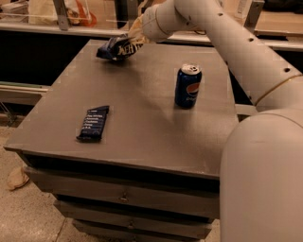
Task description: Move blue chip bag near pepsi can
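The blue chip bag (116, 48), crumpled navy foil with white lettering, hangs just above the far left part of the grey table top (142, 118). My gripper (131, 41) is shut on the bag's right end and holds it lifted. The pepsi can (188, 86), blue with a silver top and round logo, stands upright on the table to the right of centre, well right of and nearer than the bag.
A flat dark blue bar wrapper (93, 123) with white text lies near the table's front left. My white arm (227, 42) reaches over the table's right side. A counter with bags (57, 12) runs behind the table. Drawers (123, 196) are below.
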Motion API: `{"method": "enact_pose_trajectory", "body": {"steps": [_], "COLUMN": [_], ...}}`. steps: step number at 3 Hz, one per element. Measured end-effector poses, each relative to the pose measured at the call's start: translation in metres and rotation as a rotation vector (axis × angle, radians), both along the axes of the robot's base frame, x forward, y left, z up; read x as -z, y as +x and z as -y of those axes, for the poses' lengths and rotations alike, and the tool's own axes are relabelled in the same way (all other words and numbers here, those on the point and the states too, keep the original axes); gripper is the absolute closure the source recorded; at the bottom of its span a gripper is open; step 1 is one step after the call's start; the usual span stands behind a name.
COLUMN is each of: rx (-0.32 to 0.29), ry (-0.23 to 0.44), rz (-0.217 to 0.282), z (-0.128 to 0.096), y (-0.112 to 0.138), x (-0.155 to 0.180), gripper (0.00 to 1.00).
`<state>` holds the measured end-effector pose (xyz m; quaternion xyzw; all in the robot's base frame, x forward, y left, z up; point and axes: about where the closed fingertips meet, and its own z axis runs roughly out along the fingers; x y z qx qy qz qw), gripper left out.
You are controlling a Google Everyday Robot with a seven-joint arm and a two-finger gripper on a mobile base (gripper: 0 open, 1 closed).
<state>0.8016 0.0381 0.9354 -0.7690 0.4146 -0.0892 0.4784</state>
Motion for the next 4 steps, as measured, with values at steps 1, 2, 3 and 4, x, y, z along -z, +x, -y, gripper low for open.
{"method": "enact_pose_trajectory", "body": {"steps": [1, 2, 3, 4], "rx": [0.047, 0.057, 0.044, 0.054], "ry": [-0.046, -0.088, -0.108, -0.129], "rz": [0.001, -0.026, -0.076, -0.118], "z": [0.028, 0.048, 0.055, 0.065], "y": [-0.004, -0.024, -0.050, -0.075], "x": [-0.011, -0.024, -0.034, -0.043], "gripper": [1.00, 1.00, 1.00, 1.00]}}
